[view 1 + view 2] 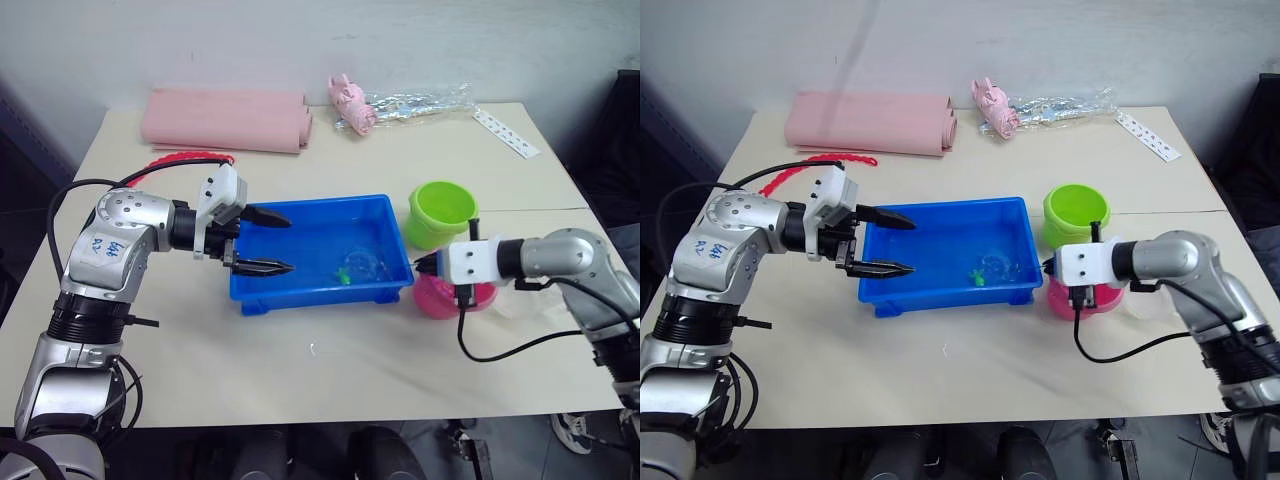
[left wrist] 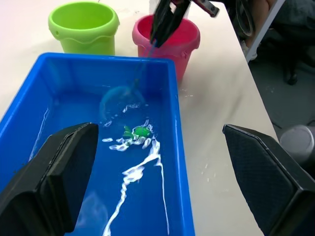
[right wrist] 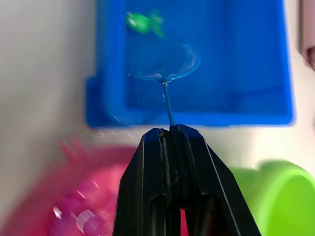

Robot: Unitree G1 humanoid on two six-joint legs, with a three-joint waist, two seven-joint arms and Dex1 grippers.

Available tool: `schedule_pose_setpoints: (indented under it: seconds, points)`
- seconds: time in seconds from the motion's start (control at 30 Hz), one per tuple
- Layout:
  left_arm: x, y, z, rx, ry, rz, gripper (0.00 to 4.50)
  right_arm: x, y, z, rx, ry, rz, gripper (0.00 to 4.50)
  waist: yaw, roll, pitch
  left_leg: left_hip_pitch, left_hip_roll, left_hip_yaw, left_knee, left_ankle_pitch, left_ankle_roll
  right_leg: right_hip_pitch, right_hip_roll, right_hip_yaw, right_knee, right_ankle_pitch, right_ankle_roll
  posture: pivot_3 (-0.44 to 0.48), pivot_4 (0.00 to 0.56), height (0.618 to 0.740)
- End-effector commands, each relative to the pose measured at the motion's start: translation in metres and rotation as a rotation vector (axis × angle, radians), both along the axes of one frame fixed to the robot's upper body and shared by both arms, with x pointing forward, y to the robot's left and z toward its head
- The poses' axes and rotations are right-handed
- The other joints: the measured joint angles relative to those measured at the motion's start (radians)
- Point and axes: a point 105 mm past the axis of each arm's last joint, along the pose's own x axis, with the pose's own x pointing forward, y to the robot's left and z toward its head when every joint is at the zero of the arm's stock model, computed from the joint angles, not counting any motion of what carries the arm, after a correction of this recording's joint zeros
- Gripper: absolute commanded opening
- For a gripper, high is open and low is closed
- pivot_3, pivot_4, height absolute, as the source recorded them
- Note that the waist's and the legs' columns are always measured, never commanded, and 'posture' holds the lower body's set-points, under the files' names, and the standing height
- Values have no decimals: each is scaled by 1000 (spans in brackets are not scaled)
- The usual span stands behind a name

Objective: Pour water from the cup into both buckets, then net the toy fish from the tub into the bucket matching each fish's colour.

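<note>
The blue tub [image 1: 320, 287] holds shallow water and one green toy fish [image 1: 343, 275]. My left gripper [image 1: 290, 243] hovers open over the tub's left end, with nothing between its fingers [image 2: 54, 172]. My right gripper [image 1: 432, 265] is shut on the thin handle of the net [image 3: 165, 66]. It stands over the pink bucket [image 1: 440, 300], just right of the tub. The net's hoop [image 1: 364, 262] sits in the water next to the green fish [image 3: 142, 22]. Behind the pink bucket stands the green bucket [image 1: 440, 213]. The clear cup [image 1: 512, 303] shows partly behind my right arm.
At the table's back left lies a folded pink cloth [image 1: 225, 120], with a red bead chain [image 1: 185, 157] in front of it. A pink toy [image 1: 348, 98], a clear plastic bag [image 1: 420, 103] and a white strip [image 1: 505, 133] lie at the back right.
</note>
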Motion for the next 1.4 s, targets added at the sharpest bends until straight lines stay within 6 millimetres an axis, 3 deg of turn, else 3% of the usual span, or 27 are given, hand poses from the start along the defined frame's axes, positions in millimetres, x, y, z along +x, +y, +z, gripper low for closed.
schedule_pose_setpoints:
  seconds: [0.03,0.2,0.43,0.8,0.93,1.0,1.1,1.27,1.4]
  points:
    - [-2,3,15,-18,-49,3,4428,-4,8,15,73,-16,4,0,0,0,0,0,0,0,0,0,0,0,0,0,0,0,0,0,150,740]
    - [0,3,15,-24,-54,6,4428,-3,15,19,292,140,-123,0,2,0,0,0,0,-1,0,0,0,1,0,0,0,0,0,0,150,740]
    - [4,2,18,-58,-65,8,4428,-1,0,52,460,202,-270,0,3,0,0,0,-1,-1,0,0,0,0,0,0,0,0,0,0,150,740]
    - [21,-21,31,-148,-119,-51,4428,-3,-80,118,461,12,-516,0,3,0,0,0,-2,0,-1,0,0,0,-1,0,-1,0,0,0,150,740]
    - [26,-26,30,-154,-138,-60,4428,-1,-103,126,316,-147,-560,0,2,0,0,0,-1,0,-1,0,0,0,-1,0,-1,0,0,0,150,740]
    - [28,-28,31,-161,-146,-66,4428,2,-111,127,129,-300,-523,0,1,0,0,0,-1,1,-1,0,0,0,0,0,-1,0,0,0,150,740]
    - [29,-31,31,-164,-153,-71,4428,6,-109,126,-58,-467,-413,0,-3,0,0,0,-1,2,-1,0,0,-1,0,1,0,0,0,0,150,740]
    - [27,-30,32,-168,-161,-67,4428,7,-100,118,-516,-807,-96,0,-3,0,0,0,-1,2,-1,0,0,-2,0,1,0,0,0,0,150,740]
    - [24,-25,31,-165,-158,-56,4428,8,-96,115,-660,-914,48,0,-4,0,0,0,-1,2,-2,0,0,-3,-1,2,0,0,0,0,150,740]
